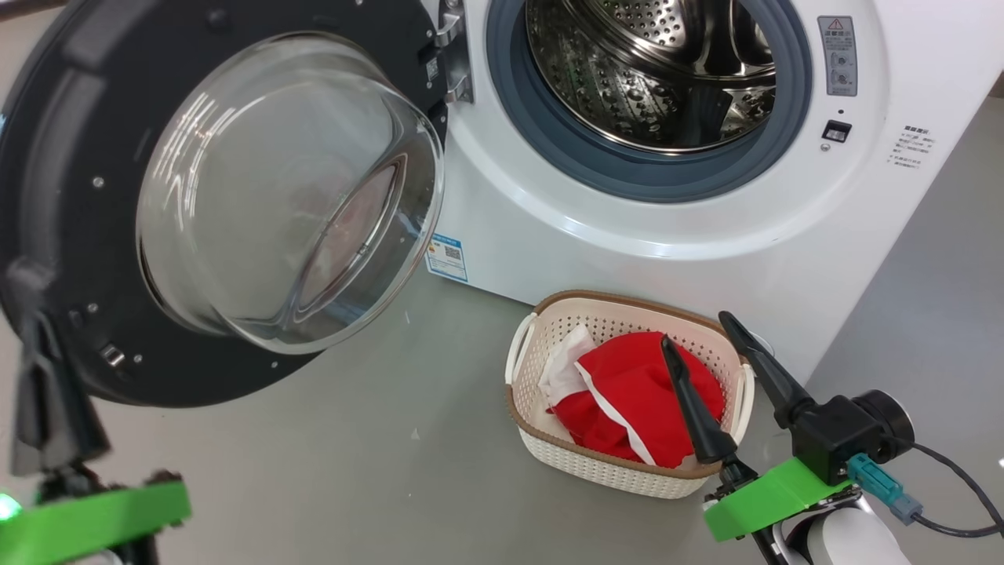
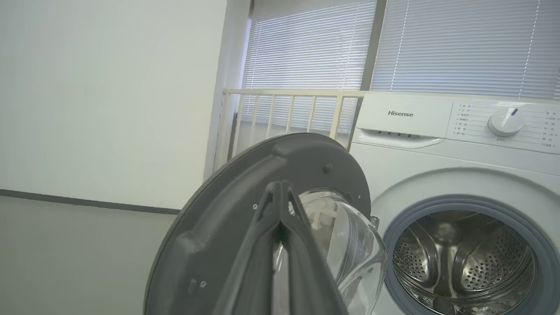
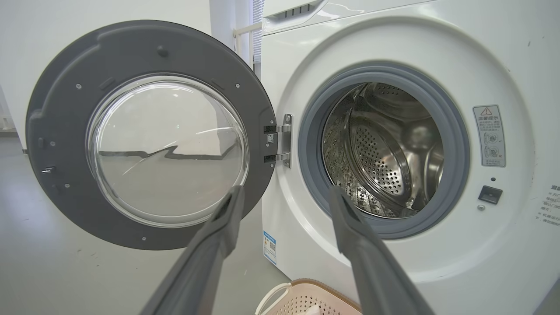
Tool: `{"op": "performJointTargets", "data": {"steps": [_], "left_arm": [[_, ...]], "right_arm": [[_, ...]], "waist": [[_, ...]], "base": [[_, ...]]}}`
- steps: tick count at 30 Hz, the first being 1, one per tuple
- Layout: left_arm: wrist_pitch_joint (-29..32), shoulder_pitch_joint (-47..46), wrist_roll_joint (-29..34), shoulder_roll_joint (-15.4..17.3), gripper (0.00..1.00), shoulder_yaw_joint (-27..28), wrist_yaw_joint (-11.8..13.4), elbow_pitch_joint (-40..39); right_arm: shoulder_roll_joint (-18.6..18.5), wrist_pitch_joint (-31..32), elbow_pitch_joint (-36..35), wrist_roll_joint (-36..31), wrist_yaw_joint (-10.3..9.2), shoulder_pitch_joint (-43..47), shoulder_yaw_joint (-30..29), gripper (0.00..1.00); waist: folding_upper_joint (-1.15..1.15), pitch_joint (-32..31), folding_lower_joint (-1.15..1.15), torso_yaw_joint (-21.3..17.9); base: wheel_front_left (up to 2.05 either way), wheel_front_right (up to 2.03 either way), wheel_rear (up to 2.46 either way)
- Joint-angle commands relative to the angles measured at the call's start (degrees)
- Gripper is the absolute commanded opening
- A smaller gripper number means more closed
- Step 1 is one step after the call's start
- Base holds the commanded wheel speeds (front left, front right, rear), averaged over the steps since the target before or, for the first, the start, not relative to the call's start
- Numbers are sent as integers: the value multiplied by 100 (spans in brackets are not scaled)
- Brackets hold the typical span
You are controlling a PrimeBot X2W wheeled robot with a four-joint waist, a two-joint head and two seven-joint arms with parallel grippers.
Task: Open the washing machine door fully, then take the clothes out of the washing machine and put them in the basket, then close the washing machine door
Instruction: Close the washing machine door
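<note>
**Status at this step**

1. Check the load. The clothes point(image 1: 643, 392) lie in the basket point(image 1: 588, 459), which stands on the floor point(image 1: 353, 471) just in front of the washing machine point(image 1: 706, 235). That position keeps the transfer from the drum point(image 3: 385, 148) short.
2. Check the right gripper point(image 1: 696, 328). Its fingers stand wide apart above the basket and hold nothing. This fits a release already made.
3. Check the left gripper point(image 2: 280, 188). Its fingers are pressed together with nothing between them. It sits at the free edge of the washing machine door point(image 1: 70, 196), probably placed to push the door. You cannot confirm contact, because the head view is blurred there.

**Views**

- The head view gives you the basket contents and both grippers.
- The right wrist view gives you the door swung wide on its hinge. The visible part of the drum holds no red fabric.
- The left wrist view gives you the shut fingertips against the door's inner face.

Judgement: closing the door is the step in hand.
</note>
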Motion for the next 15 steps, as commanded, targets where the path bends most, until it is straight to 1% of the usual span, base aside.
{"op": "performJointTargets", "data": {"steps": [1, 5, 8, 12, 15], "left_arm": [[-11, -344, -169, 159, 0, 303, -59, -74], [58, -858, -435, 478, 0, 647, -157, 200], [124, -1304, -702, 706, 0, 919, -232, 568], [200, -1965, -976, 1119, 0, 1181, -409, 1395], [306, -2458, -1200, 1335, 0, 1309, -504, 2106]], "right_arm": [[13, -36, -116, -55, 28, -95, 110, 100], [13, -36, -81, -100, 28, -125, 141, 100], [13, -34, -58, -112, 28, -135, 146, 100], [13, -23, -30, -104, 28, -143, 132, 100], [13, -23, -12, -95, 28, -151, 119, 100]], "waist": [[0, -2, 0, -40], [0, 8, 0, -126], [0, -2, 0, -186], [0, -27, 0, -271], [0, -43, 0, -335]], "base": [[0, 0, 0], [0, 0, 0], [0, 0, 0], [0, 0, 0], [0, 0, 0]]}}
